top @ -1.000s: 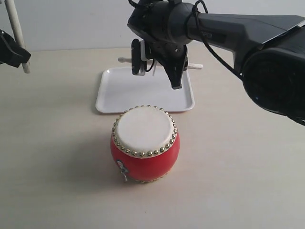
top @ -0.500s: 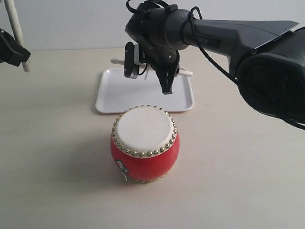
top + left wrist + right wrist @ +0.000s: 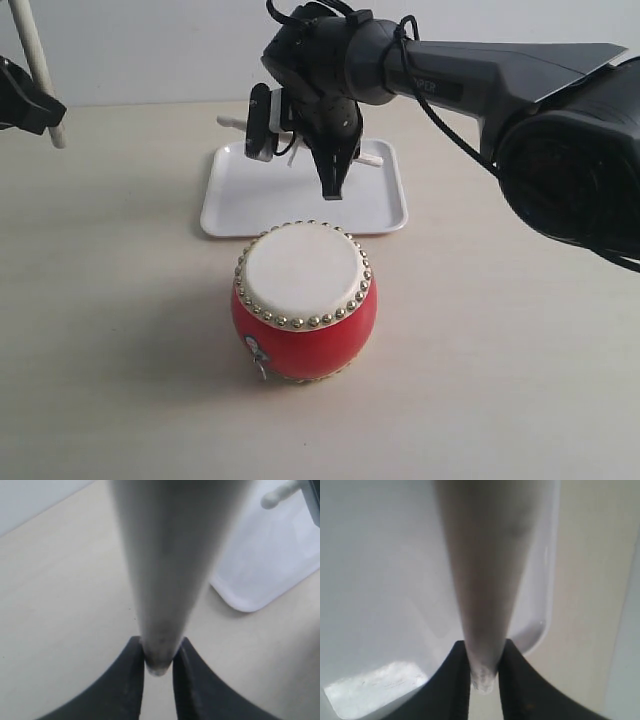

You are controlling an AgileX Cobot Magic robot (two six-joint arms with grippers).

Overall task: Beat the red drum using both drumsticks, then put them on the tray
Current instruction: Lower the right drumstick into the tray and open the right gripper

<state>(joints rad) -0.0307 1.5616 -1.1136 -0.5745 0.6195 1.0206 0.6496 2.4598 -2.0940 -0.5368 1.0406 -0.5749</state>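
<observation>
Holding station at far left, my left hand (image 3: 158, 656) is clamped on the left drumstick (image 3: 33, 62) near its lower end. The stick stands nearly upright above the desk (image 3: 110, 300), well apart from the tray (image 3: 240, 205). At centre, the red drum (image 3: 305, 315) sits upright on the desk just in front of the tray, cream skin uppermost. My right hand (image 3: 297, 150) hangs over the tray, closed on the right drumstick (image 3: 371, 159), which lies roughly level across the tray's far side. Contact with the tray cannot be confirmed.
</observation>
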